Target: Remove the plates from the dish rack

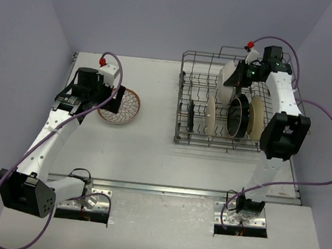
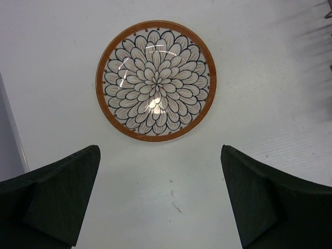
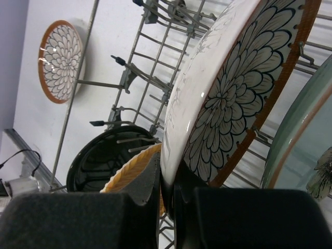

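A brown-rimmed petal-pattern plate point(image 1: 120, 106) lies flat on the table left of the dish rack point(image 1: 182, 105); it also shows in the left wrist view point(image 2: 155, 81) and far off in the right wrist view point(image 3: 61, 59). My left gripper point(image 2: 161, 199) is open and empty well above it. My right gripper point(image 3: 168, 192) is shut on the rim of a second petal-pattern plate point(image 3: 244, 83), held on edge over the rack's back point(image 1: 227, 78). Black point(image 1: 237, 115), cream point(image 1: 210, 116) and other plates stand in the rack. A pale green plate point(image 3: 301, 140) is beside the held one.
The rack's wire tines point(image 3: 155, 78) and loop handles point(image 1: 232, 51) rise around the right gripper. A black plate point(image 3: 104, 161) and an orange-brown ribbed plate point(image 3: 132, 171) sit under the held one. Purple cables loop off both arms. Walls close in on the left, back and right.
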`<state>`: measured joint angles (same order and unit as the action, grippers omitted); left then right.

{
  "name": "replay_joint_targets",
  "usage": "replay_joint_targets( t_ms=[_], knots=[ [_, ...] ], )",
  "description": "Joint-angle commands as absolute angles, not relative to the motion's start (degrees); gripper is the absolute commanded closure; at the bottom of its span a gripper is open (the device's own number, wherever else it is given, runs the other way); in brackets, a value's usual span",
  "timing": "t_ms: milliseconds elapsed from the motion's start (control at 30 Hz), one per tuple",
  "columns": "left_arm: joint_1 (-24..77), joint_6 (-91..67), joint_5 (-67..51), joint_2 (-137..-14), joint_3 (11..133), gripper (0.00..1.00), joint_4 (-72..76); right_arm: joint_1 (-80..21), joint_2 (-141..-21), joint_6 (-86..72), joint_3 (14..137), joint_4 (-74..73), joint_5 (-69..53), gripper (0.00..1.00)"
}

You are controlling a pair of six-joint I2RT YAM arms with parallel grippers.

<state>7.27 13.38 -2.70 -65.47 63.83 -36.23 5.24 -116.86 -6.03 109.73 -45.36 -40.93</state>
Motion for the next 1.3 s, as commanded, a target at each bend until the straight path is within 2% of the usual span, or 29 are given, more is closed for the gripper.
replay_joint_targets(
  t_ms=[0, 300, 500, 533, 600, 700, 867, 967, 1067, 1133, 1267],
  knots=[
    [7.82, 12.25, -1.21, -64.61, 66.27, 0.00, -34.20, 5.19, -108.93, -8.21, 118.94, -42.66, -51.42, 1.00],
    [5.22, 7.96, -3.04, -66.43, 68.01, 0.00, -33.89, 5.19, -106.60, -2.85, 127.73, -45.77, -48.43, 1.00],
    [-11.80, -1.42, -22.38, -74.77, 82.16, 0.00, -39.60, 1.27, -98.66, 9.81, 125.95, -44.82, -44.57, 1.00],
    [-13.46, -2.04, -24.53, -76.15, 84.67, 0.00, -40.61, -0.35, -95.71, 12.79, 124.10, -44.82, -42.67, 1.00],
    [-16.20, -2.29, -29.17, -78.99, 93.18, 0.00, -43.47, -9.76, -90.65, 25.46, 119.63, -44.28, -33.26, 1.00],
    [-16.35, -1.13, -33.68, -80.83, 98.03, 0.00, -46.46, -21.53, -84.04, 36.51, 111.16, -41.64, -22.38, 1.00],
    [-16.35, 4.06, -42.23, -80.27, 100.70, 0.02, -50.70, -41.50, -78.07, 54.10, 96.24, -38.47, -3.17, 1.00],
    [-16.14, 8.62, -47.58, -79.22, 100.27, 0.06, -54.18, -52.46, -73.90, 65.77, 81.69, -27.08, 6.53, 1.00],
    [-14.97, 16.61, -48.08, -78.69, 100.59, 0.11, -59.89, -58.70, -71.02, 78.43, 66.79, -16.15, 14.00, 1.00],
    [-12.19, 20.80, -44.88, -78.16, 100.58, 0.16, -63.46, -61.58, -71.87, 83.11, 63.01, -8.67, 18.62, 1.00],
    [-5.21, 22.59, -38.14, -74.99, 95.84, 0.19, -63.03, -63.73, -76.60, 88.42, 58.17, 5.16, 24.82, 1.00]
  ],
)
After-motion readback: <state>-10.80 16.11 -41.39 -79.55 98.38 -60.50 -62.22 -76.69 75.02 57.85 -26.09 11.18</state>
